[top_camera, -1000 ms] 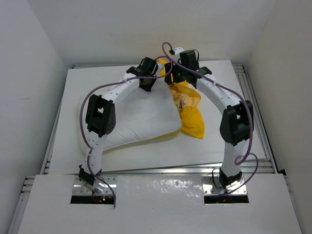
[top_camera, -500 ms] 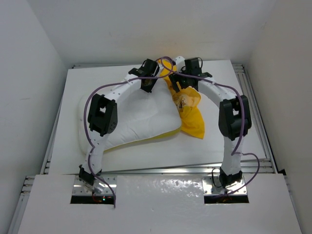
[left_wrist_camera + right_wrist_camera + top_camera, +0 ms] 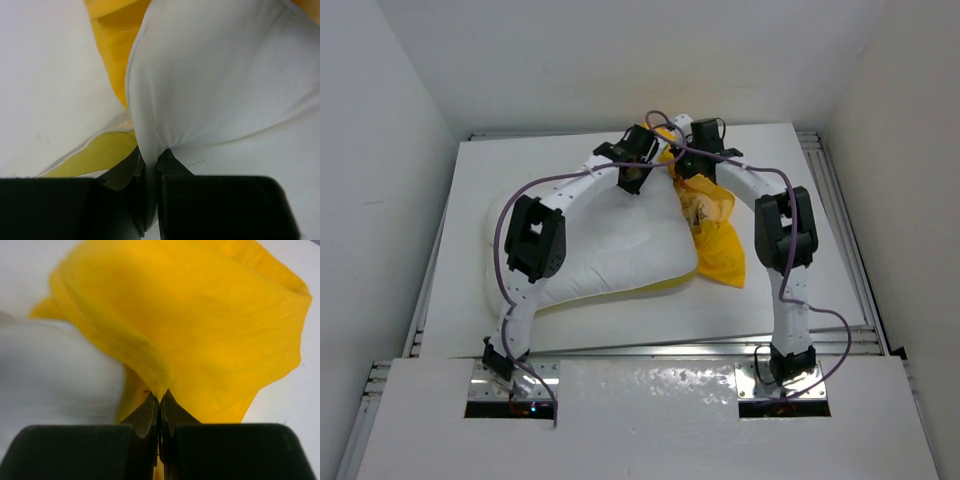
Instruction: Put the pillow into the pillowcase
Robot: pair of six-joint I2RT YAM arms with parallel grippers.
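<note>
One pillow (image 3: 610,245), white and puffy, lies across the middle of the table (image 3: 620,325), reaching toward the left edge, with its far right corner drawn up toward the middle of the far edge. The left wrist view shows the left jaws closed tight on a pinch of the pillow's (image 3: 215,75) white fabric at that corner, with yellow pillowcase (image 3: 117,55) cloth just behind it. The pillowcase (image 3: 712,225) lies crumpled against the pillow's right side, trailing toward the near right, and a thin yellow strip shows under the pillow's near edge. In the right wrist view the right jaws are closed on a folded hem of the pillowcase (image 3: 210,325), with the pillow (image 3: 50,370) bulging just to the left. Compared with a second ago, the left jaws have shifted a little toward the right edge and now sit close beside the right jaws. The right arm (image 3: 785,235) has folded inward, its wrist lower and nearer the pillow. The pillow's near right corner has crept slightly rightward, pressing against the pillowcase.
</note>
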